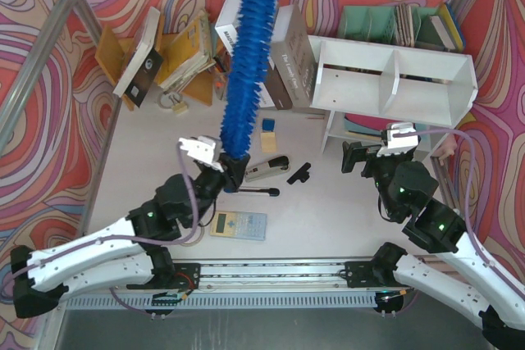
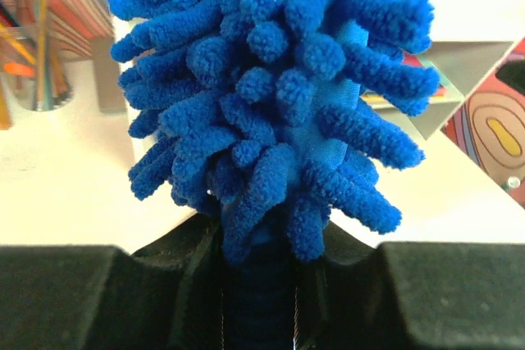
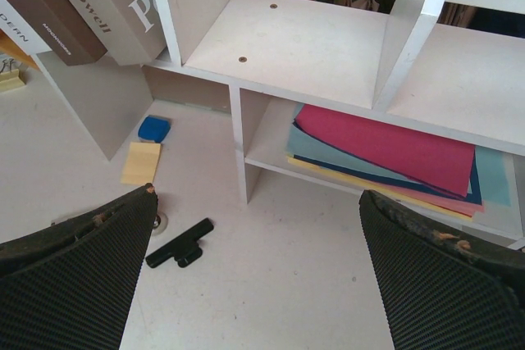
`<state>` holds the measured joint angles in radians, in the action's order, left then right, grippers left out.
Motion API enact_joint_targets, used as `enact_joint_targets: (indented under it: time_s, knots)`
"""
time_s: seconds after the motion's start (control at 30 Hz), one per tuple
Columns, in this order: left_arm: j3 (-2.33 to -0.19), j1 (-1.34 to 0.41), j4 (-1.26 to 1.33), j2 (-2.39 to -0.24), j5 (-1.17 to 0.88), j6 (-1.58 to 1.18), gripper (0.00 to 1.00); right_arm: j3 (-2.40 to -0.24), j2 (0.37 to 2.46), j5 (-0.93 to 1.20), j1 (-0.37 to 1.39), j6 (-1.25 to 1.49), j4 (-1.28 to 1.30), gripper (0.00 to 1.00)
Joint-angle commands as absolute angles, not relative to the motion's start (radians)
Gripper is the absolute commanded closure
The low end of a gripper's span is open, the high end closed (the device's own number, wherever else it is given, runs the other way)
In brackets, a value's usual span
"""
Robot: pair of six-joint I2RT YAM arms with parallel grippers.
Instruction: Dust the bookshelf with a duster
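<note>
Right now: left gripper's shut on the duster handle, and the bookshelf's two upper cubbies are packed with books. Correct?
Not quite. The left gripper is shut on the duster handle, but both upper cubbies of the bookshelf are empty in the right wrist view; only coloured sheets lie on its lower tier.

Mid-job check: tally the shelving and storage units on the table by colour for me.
White board bookshelf: 1
Teal-green file organiser: 1
Orange-yellow wooden book rack: 1
Total: 3
</note>
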<state>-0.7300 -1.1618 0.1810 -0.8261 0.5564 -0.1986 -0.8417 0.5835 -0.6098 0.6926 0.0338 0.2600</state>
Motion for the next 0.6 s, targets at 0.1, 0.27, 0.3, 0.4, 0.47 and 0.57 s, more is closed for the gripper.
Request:
enact_joint_targets:
  time_s: [0.1, 0.27, 0.3, 0.4, 0.47, 0.57]
  knots:
    - [-0.649, -1.163, 0.173, -0.648, 0.738, -0.173, 1.00, -0.839, 0.575, -0.626, 0.689, 0.033, 0.252, 0.01]
    - [-0.600, -1.160, 0.207, -0.619, 0.765, -0.210, 1.00, -0.839, 0.577, -0.623, 0.689, 0.033, 0.252, 0.01]
    - [-0.598, -1.160, 0.205, -0.632, 0.763, -0.226, 1.00, -0.840, 0.579, -0.623, 0.689, 0.033, 0.251, 0.01]
    - [-0.594, -1.160, 0.185, -0.682, 0.751, -0.295, 1.00, -0.841, 0.585, -0.620, 0.689, 0.034, 0.251, 0.01]
    - [-0.568, -1.160, 0.189, -0.707, 0.735, -0.342, 1.00, -0.842, 0.587, -0.620, 0.689, 0.036, 0.253, 0.01]
    - [-0.528, -1.160, 0.233, -0.724, 0.726, -0.365, 1.00, -0.840, 0.581, -0.621, 0.689, 0.036, 0.254, 0.01]
